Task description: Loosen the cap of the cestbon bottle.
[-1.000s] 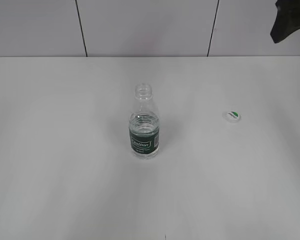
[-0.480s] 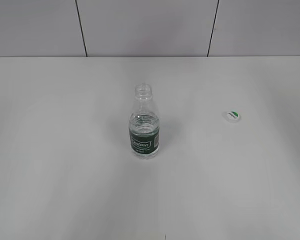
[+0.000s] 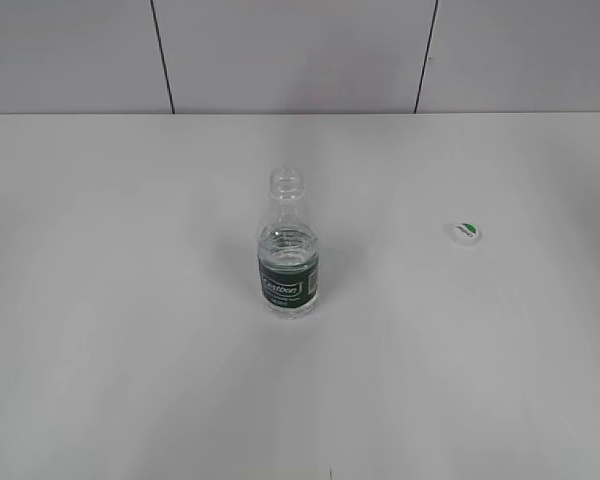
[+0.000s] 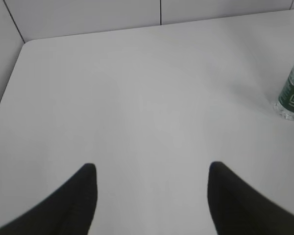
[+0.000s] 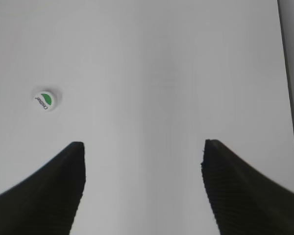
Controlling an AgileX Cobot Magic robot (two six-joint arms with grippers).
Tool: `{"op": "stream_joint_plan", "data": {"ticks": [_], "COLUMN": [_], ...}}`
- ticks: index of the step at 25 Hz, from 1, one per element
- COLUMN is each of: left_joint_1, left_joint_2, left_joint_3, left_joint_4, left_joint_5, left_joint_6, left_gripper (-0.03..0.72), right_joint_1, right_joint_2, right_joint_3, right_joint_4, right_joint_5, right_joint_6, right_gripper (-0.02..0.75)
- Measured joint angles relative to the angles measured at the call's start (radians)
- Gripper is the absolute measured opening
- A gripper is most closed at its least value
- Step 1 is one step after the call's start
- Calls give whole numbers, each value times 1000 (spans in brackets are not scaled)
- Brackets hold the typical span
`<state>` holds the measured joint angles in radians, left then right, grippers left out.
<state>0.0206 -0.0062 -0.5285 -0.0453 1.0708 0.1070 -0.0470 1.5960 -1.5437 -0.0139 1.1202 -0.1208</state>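
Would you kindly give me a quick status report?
Both grippers open, empty, left, right. Cap off, lying right of upright cestbon bottle. Nothing in the way.

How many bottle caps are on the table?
1. The cap lies flat on the table, off to the right of the cestbon bottle, whose neck is open. The right wrist view shows the same cap. None seems hidden.

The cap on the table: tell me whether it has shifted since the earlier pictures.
No. The cap lies at the same spot on the table, right of the cestbon bottle and below the same dark wall seam.
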Motion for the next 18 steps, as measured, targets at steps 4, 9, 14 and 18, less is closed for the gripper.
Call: {"op": "stream_joint_plan", "data": {"ticks": [4, 9, 14, 18], "left_joint_1": [0, 0, 0, 0], "left_joint_2": [0, 0, -1, -1], "left_joint_3": [0, 0, 0, 0], "left_joint_4": [0, 0, -11, -13], "left_joint_5": [0, -1, -1, -1], "left_joint_6": [0, 0, 0, 0], "left_gripper": [441, 440, 439, 439], "right_joint_1": [0, 1, 1, 1], "right_joint_2": [-53, -208, -398, -566], "right_joint_3": [1, 1, 1, 41], "right_joint_4": [14, 14, 19, 14], "right_joint_5": [3, 3, 4, -21], "right_joint_6": [-13, -70, -95, -113], "right_gripper": [564, 564, 564, 564]}}
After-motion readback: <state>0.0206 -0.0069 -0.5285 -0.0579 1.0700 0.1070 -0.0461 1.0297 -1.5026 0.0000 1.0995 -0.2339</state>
